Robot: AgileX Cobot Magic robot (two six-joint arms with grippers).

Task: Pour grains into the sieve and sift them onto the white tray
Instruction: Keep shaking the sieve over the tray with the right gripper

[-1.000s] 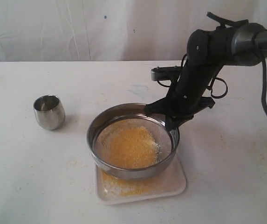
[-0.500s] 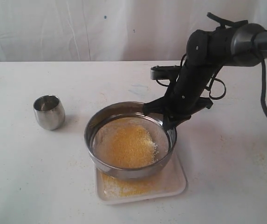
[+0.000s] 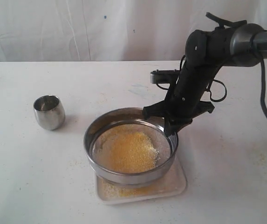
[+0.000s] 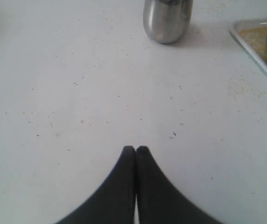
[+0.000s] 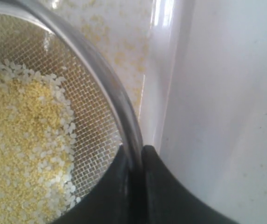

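Sieve rim [image 3: 124, 176] — inside right end effector [image 5: 135, 150]

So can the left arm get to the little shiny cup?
Probably yes. Only table surface lies between the left pincer and the cup, which stands upright. The pincer is shut, so it must open first.

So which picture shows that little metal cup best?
The exterior view: the whole steel cup stands upright, left of the sieve. The left wrist view cuts off its top; the right wrist view misses it.
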